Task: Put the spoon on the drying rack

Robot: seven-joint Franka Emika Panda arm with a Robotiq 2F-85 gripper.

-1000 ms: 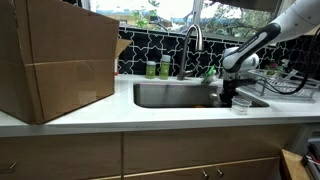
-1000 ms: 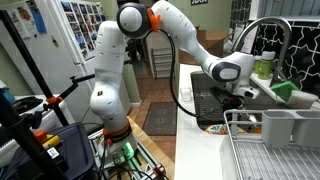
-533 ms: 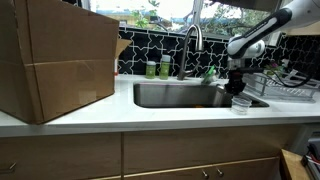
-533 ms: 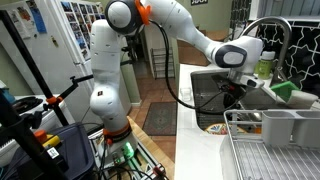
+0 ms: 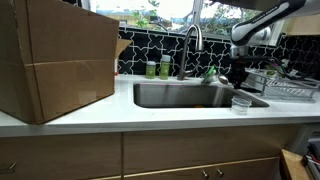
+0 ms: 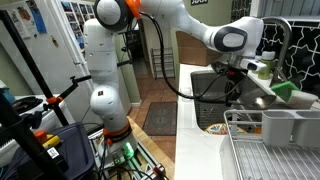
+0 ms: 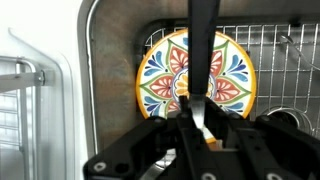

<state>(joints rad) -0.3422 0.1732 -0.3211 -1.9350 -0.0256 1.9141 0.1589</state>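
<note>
My gripper [image 7: 200, 125] is shut on the spoon [image 7: 204, 50], whose long dark handle sticks out past the jaws. In the wrist view it hangs over a colourful patterned plate [image 7: 165, 75] in the steel sink. In both exterior views the gripper [image 5: 238, 76] [image 6: 238, 78] is raised above the sink's end nearest the rack. The wire drying rack [image 5: 291, 90] [image 6: 262, 152] stands on the counter beside the sink. Its bars also show at the edge of the wrist view [image 7: 18, 100].
A small clear cup [image 5: 240, 103] stands on the counter by the sink's front edge. A curved faucet [image 5: 192, 42] and green bottles [image 5: 158, 68] are behind the sink. A big cardboard box [image 5: 60, 60] fills the counter's other end.
The gripper has risen out of the sink with the spoon and shifted a little toward the drying rack.
</note>
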